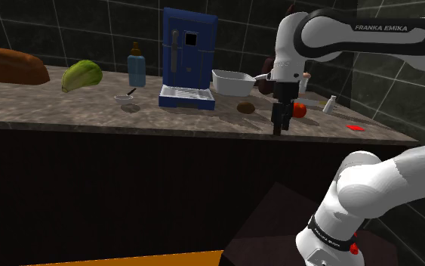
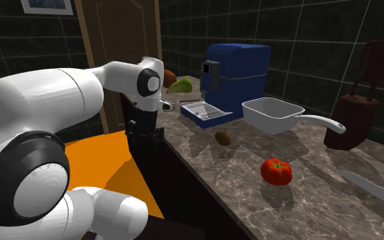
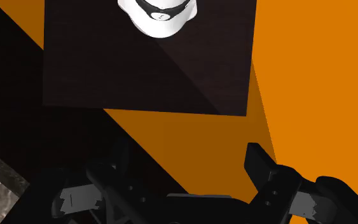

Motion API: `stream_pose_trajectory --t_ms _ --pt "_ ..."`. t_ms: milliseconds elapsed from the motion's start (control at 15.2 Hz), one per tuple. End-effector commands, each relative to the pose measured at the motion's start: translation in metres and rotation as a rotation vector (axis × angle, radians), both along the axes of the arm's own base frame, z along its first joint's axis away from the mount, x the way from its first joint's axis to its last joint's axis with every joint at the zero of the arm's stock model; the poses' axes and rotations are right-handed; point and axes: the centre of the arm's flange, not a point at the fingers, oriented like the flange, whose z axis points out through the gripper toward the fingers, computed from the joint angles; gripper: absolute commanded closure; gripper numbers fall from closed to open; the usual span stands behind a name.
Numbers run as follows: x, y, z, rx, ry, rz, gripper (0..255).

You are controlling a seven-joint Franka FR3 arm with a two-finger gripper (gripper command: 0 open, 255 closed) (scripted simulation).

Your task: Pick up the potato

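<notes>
The small brown oval potato [image 1: 246, 107] lies on the grey marble-patterned table [image 1: 67, 115]. In the shoulder view it sits between the drip tray of the blue box-shaped coffee machine [image 1: 189, 57] and the round red tomato [image 1: 300, 109], just in front of the white rectangular pan [image 1: 232, 81]. It touches none of them.

The black two-finger hand [image 1: 278, 130] hangs from the white arm with its fingers pointing down. In the second exterior view it stands off the front edge of the table, above the orange floor [image 2: 108, 160] and well apart from the potato. In the wrist view the two fingers [image 3: 260, 167] stand apart with nothing between them, so the hand is open. Beyond them that view shows the dark square box stand [image 3: 145, 70], with the arm's white base on it.

Towards the shoulder view's left the table also carries:
- a light blue bottle [image 1: 137, 68];
- a small bowl with a spoon [image 1: 124, 98];
- a green leafy cabbage [image 1: 81, 75];
- a long brown loaf [image 1: 10, 66].

A small white shaker [image 1: 328, 105] stands near the tomato, on the side away from the potato.
</notes>
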Motion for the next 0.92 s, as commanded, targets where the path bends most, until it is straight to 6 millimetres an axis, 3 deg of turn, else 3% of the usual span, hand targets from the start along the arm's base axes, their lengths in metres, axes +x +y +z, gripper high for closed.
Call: stream_pose_trajectory --t_ms 0,858 --pt "0.0 0.0 0.0 0.0 0.0 0.0 0" --pt "0.082 -0.124 -0.021 -0.043 -0.151 0.141 0"
